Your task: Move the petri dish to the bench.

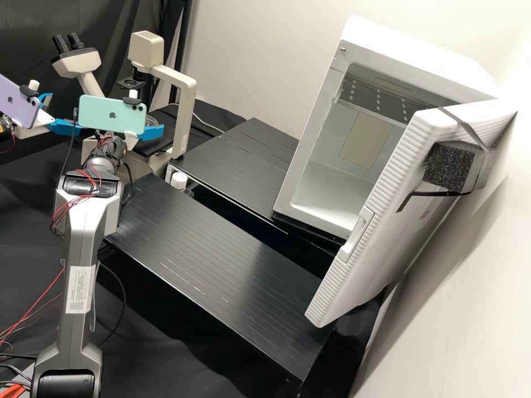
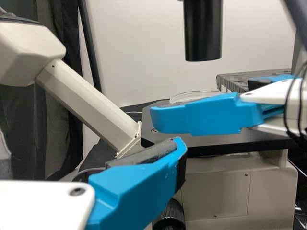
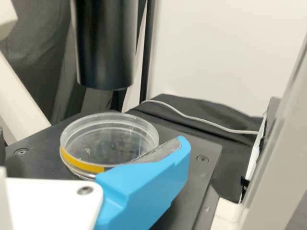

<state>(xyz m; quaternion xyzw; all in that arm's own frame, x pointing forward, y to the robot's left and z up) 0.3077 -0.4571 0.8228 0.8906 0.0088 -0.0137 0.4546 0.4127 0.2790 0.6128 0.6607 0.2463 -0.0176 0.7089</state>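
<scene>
My left gripper (image 1: 57, 115) is at the far left in the high view, its fingers apart; in the left wrist view the left gripper (image 2: 144, 182) has nothing at its visible finger. My right gripper (image 1: 150, 131), partly behind a green phone, is by the microscope stage; in the right wrist view one finger of the right gripper (image 3: 148, 184) overlaps the near edge of the clear petri dish (image 3: 108, 139). A yellow strip marks the dish, which rests on the black stage. The left wrist view shows the right gripper's two fingers spread, the dish (image 2: 192, 97) partly behind one.
The microscope (image 1: 187, 108) has its stage (image 2: 220, 141) under a black tube (image 3: 104, 48). Two black bench platforms (image 1: 221, 249) lie to its right, with a small white-topped object (image 1: 178, 180) between them. Farther right stands a white box (image 1: 332, 182), its door (image 1: 381, 221) swung open.
</scene>
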